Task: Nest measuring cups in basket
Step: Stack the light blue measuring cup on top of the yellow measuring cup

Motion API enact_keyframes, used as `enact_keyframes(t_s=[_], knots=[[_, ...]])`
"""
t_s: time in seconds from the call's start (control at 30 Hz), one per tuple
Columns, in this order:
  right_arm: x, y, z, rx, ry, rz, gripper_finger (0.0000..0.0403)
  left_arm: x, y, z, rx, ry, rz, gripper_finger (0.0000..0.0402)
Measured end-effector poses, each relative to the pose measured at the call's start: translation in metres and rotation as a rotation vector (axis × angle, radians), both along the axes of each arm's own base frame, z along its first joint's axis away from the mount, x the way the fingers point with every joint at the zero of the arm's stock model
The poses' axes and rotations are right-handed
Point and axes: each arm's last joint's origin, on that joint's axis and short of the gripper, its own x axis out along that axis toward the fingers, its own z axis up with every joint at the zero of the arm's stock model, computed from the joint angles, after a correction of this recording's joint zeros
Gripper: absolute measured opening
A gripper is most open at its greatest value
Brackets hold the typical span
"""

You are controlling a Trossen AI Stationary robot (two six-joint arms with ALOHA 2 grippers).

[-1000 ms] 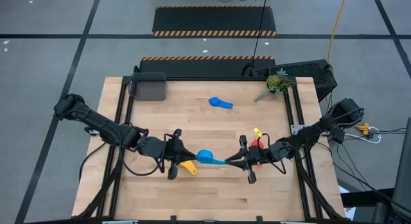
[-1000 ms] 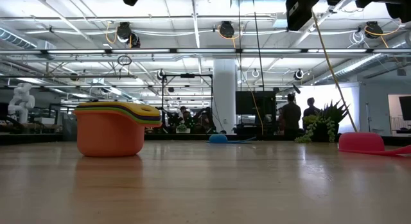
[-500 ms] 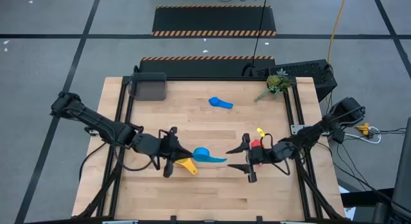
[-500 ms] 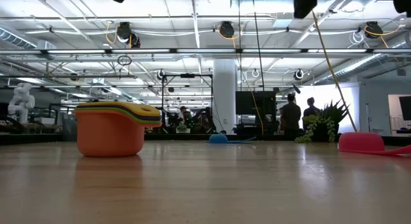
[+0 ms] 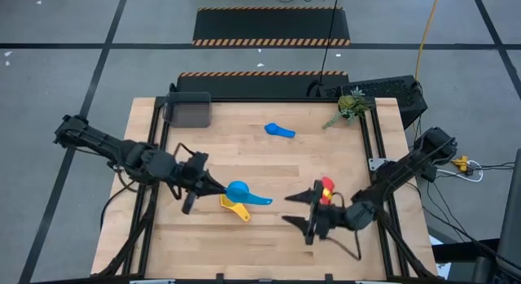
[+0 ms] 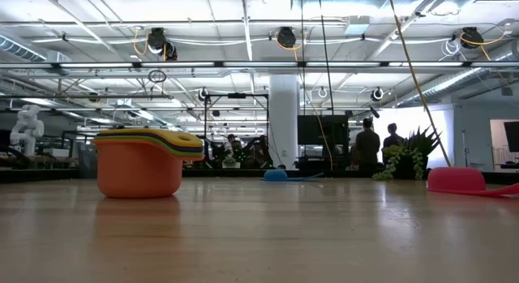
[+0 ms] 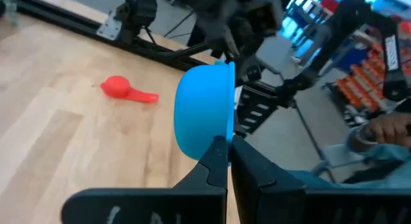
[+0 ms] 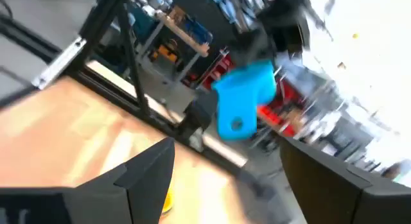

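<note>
The high view is looking straight down on the whole table (image 5: 269,243); the low view is looking level across its top into the room; each wrist view is peering close past its own fingers; only the left gripper is holding the light blue cup (image 7: 205,112).

wood table (image 5: 269,243): grey basket (image 5: 188,111) far-left corner, plant sprig (image 5: 348,106) far-right, blue cup (image 5: 279,131) between, red cup (image 5: 326,187), nested cup stack (image 6: 139,162)
</note>
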Motion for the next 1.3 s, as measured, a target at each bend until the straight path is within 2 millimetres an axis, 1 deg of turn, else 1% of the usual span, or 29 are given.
enact_keyframes(t_s=[0.1, 0.2, 0.3, 0.4, 0.5, 0.57, 0.67, 0.8, 0.87, 1.0, 1.1, 1.17, 1.3], knots=[[0.016, 0.016, 0.005, -0.189, 0.045, -0.054, 0.0273, -0.012, 0.006, 0.007, -0.04, -0.006, -0.021, 0.0003], [0.031, 0.029, 0.004, -0.396, 0.107, -0.135, 0.0273, -0.019, 0.009, 0.012, -0.075, -0.021, -0.023, 0.0002], [0.046, 0.041, -0.006, -0.629, 0.191, -0.201, 0.0272, -0.02, 0.009, 0.012, -0.103, -0.014, -0.02, 0.0002], [0.059, 0.05, -0.02, -0.795, 0.249, -0.261, 0.0272, -0.021, 0.006, 0.009, -0.1, 0.015, -0.039, 0.0002], [0.065, 0.055, -0.032, -0.905, 0.276, -0.265, 0.0272, -0.019, 0.003, 0.005, -0.1, 0.048, -0.045, 0.0002], [0.067, 0.057, -0.038, -0.941, 0.289, -0.263, 0.0272, -0.02, 0.002, 0.004, -0.102, 0.067, -0.039, 0.0002], [0.068, 0.058, -0.043, -0.97, 0.302, -0.262, 0.0272, -0.021, 0.002, 0.002, -0.113, 0.088, -0.026, 0.0002], [0.07, 0.056, -0.044, -1.057, 0.331, -0.262, 0.0272, -0.021, 0.002, 0.001, -0.138, 0.094, -0.016, 0.0002], [0.071, 0.054, -0.044, -1.115, 0.35, -0.264, 0.0272, -0.019, 0.002, -0.005, -0.161, 0.091, -0.007, 0.0002], [0.073, 0.052, -0.044, -1.225, 0.381, -0.266, 0.0272, -0.015, -0.001, -0.031, -0.218, 0.11, -0.004, 0.0002], [0.073, 0.052, -0.044, -1.271, 0.395, -0.265, 0.0268, -0.013, -0.002, -0.051, -0.263, 0.111, -0.008, 0.0002], [0.073, 0.052, -0.044, -1.301, 0.404, -0.263, 0.026, -0.012, -0.003, -0.064, -0.294, 0.096, -0.02, 0.0002], [0.073, 0.052, -0.044, -1.361, 0.411, -0.249, 0.0237, -0.013, -0.002, -0.082, -0.342, 0.059, -0.026, 0.0002]])
